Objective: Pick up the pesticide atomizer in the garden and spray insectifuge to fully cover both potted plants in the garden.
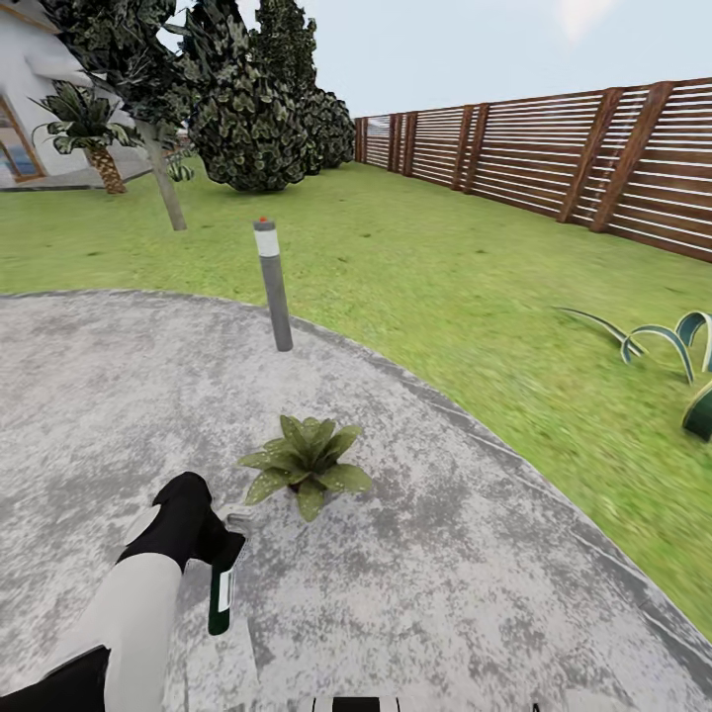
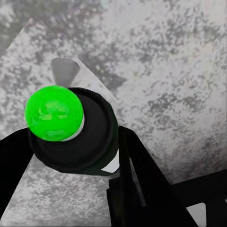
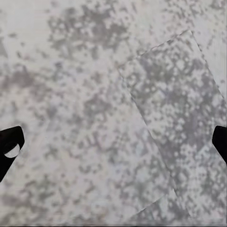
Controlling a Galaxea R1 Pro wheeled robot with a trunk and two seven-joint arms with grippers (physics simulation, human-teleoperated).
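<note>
The left jaws (image 1: 222, 554) are closed on the spray bottle (image 1: 221, 596), gripping it near its top. In the head view this sits at the lower left of the frame, with the dark bottle hanging down from the grip, its pale label facing the camera and its light grey spray head (image 1: 237, 516) sticking out towards the plant. In the left wrist view the bottle (image 2: 78, 135) is seen end-on as a round dark shape between the two black fingers (image 2: 142, 184), with a bright green ball over it and a grey nozzle tip beyond.

The right jaws (image 3: 113, 142) stand wide apart and hold nothing. One black fingertip (image 3: 8, 146) shows at each side edge of the right wrist view, with mottled grey paving between them.

Just up and to the right of the bottle in the head view, a small potted plant (image 1: 307, 460) with pointed green leaves stands on the round grey patio (image 1: 445, 593), near but not touching the spray head. Farther up, a grey lamp post (image 1: 273, 285) stands at the patio's edge. Green lawn (image 1: 415, 257) spreads beyond. A brown slatted fence (image 1: 554, 153) runs along the upper right, dark trees (image 1: 257, 99) fill the upper left, and long striped leaves (image 1: 663, 346) curl in at the right edge.
</note>
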